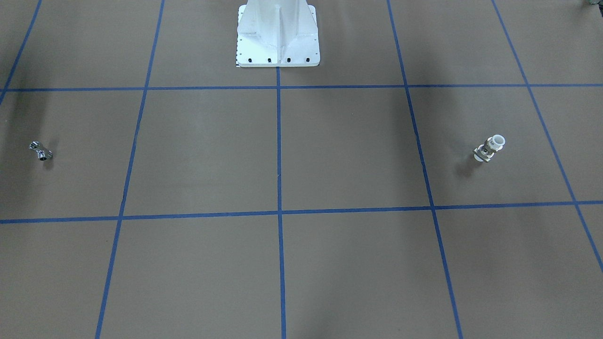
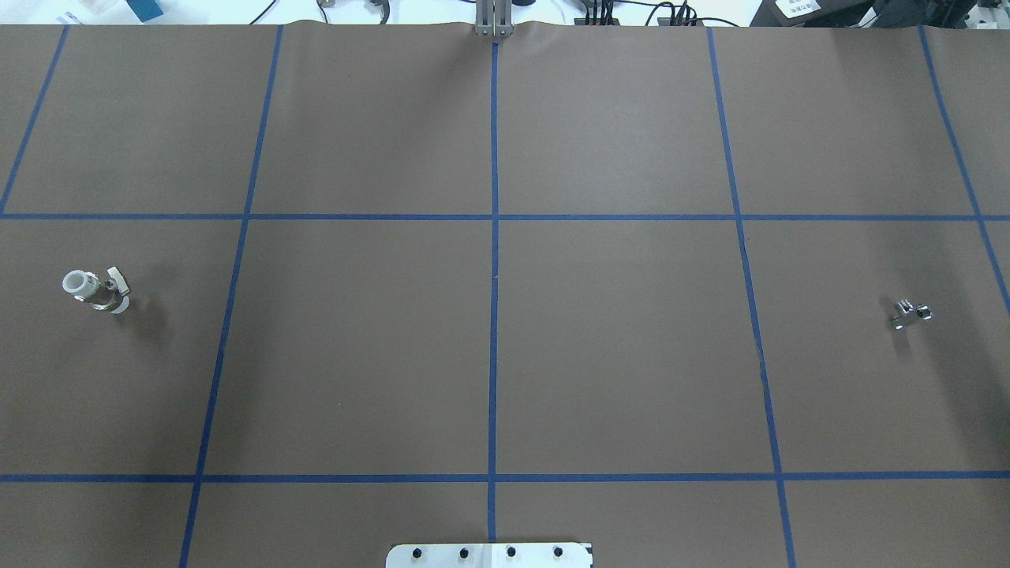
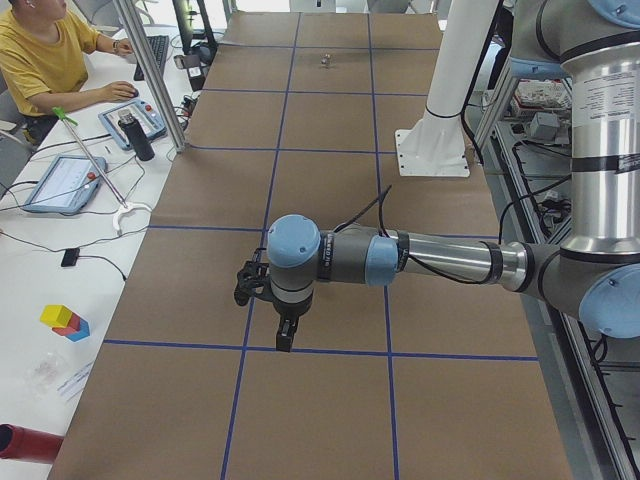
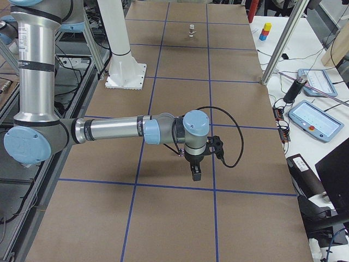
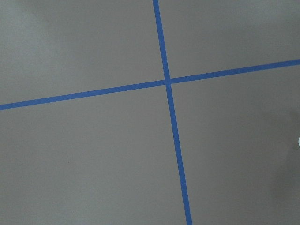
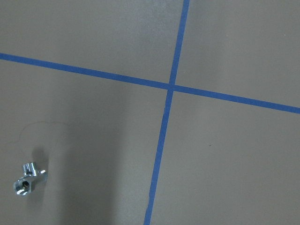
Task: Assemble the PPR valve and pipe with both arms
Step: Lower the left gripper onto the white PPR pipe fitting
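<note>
A stubby white-ended, grey-middled PPR valve is standing on a brown table gridded with blue tape, far to the robot's left. A tiny shiny chrome branched pipe is lying far to the right, well apart. The black left gripper and black right gripper are hanging over the table; I cannot tell whether their jaws are parted or closed.

The left arm is showing silver-grey tubes joined by light-blue caps, with a thin black cable rising off its wrist toward 1 o'clock. The right arm is wearing the same grey and blue, its own black cable looping out at 3 o'clock. The white pedestal is flaring into a plate carrying four dark screws along its 6 o'clock edge.
</note>
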{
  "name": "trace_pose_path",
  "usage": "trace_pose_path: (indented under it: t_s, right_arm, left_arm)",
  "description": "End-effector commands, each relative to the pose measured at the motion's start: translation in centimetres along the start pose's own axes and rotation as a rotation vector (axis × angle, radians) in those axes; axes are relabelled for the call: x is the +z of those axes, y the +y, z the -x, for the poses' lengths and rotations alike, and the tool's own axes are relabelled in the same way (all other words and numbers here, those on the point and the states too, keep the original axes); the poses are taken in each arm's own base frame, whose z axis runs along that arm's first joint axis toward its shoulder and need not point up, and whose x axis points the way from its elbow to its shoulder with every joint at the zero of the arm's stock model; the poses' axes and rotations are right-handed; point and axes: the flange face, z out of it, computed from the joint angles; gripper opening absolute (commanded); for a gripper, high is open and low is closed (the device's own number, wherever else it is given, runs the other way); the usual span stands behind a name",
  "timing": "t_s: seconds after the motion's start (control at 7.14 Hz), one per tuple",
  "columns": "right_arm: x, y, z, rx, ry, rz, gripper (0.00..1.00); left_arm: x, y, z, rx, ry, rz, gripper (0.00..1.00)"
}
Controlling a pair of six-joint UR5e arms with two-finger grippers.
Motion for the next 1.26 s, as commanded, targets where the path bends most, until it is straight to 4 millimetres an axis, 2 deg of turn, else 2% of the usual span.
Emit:
trace_pose_path:
  t_s: [0.0,0.28,0.42,0.7,0.84,0.98,1.12]
  right_arm:
    - [-1.0,-1.3,0.3,-0.013,0.004,-0.025,0.99]
    - [-1.4,-0.3,-0.7,-0.022,0.010,-0.070,0.99]
    - [-1.4,-0.2,-0.7,-0.023,0.011,-0.073,0.99]
    - [-1.9,-1.1,-0.3,-0.053,0.015,-0.102,0.99]
    - [-1.7,-0.9,-0.4,-0.051,0.012,-0.104,0.99]
    - [-1.4,-1.0,-0.6,-0.048,0.011,-0.098,0.99]
    - [-1.4,-1.1,-0.6,-0.048,0.008,-0.099,0.99]
  left_arm:
    - [-0.7,-0.1,-0.7,0.012,-0.002,-0.013,1.00]
    - [-1.5,-0.9,-1.4,0.039,-0.013,-0.039,1.00]
    - [-2.8,-2.1,-2.5,0.102,-0.019,-0.111,1.00]
    - [-4.1,-3.7,-3.6,0.243,-0.041,-0.254,1.00]
    - [-4.6,-4.8,-5.1,0.315,-0.040,-0.311,1.00]
    - [-3.9,-6.5,-8.0,0.375,-0.018,-0.307,1.00]
    - [-3.4,-7.2,-10.1,0.268,0.026,-0.337,1.00]
